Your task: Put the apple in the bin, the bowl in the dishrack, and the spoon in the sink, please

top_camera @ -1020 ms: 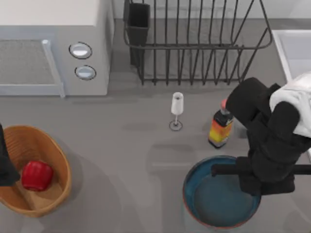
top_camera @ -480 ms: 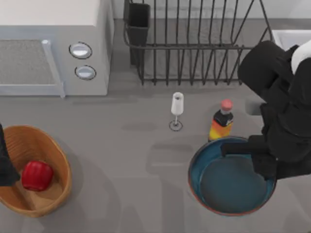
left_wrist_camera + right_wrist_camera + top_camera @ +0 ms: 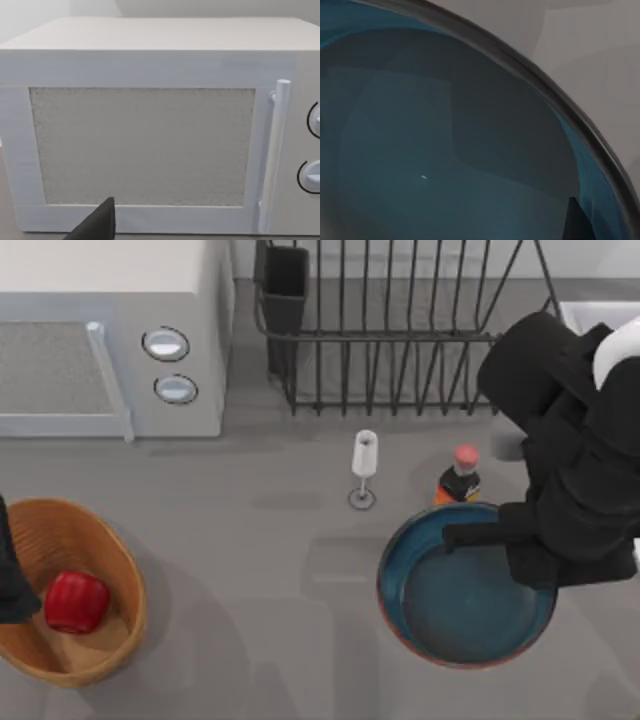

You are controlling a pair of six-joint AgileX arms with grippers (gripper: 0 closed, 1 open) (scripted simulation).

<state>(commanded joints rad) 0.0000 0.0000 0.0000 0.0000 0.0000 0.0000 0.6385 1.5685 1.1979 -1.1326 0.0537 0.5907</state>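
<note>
Right hand: over the right part of the desk, at the right side of the bowl's rim; it is clenched on the bowl, and the dark arm covers that edge, so the width between the fingers cannot be told.
Bowl: held by the right hand at the near right of the desk, blue inside facing up, its far rim overlapping the foot of the bottle; the right wrist view looks down into its blue inside.
Left hand: at the left edge of the top view, beside the bin; whether it is released or clenched, I cannot tell.
Apple: lying inside the bin, toward its left side.
Bin: at the near left of the desk, upright.
Dishrack: at the far middle of the desk, its cup holder at its left corner.
Sink: at the far right, partly behind the right arm.
Microwave: far left; its door faces the left wrist view.
Glass: upright, between dishrack and bowl.
Bottle: just right of the glass.
</note>
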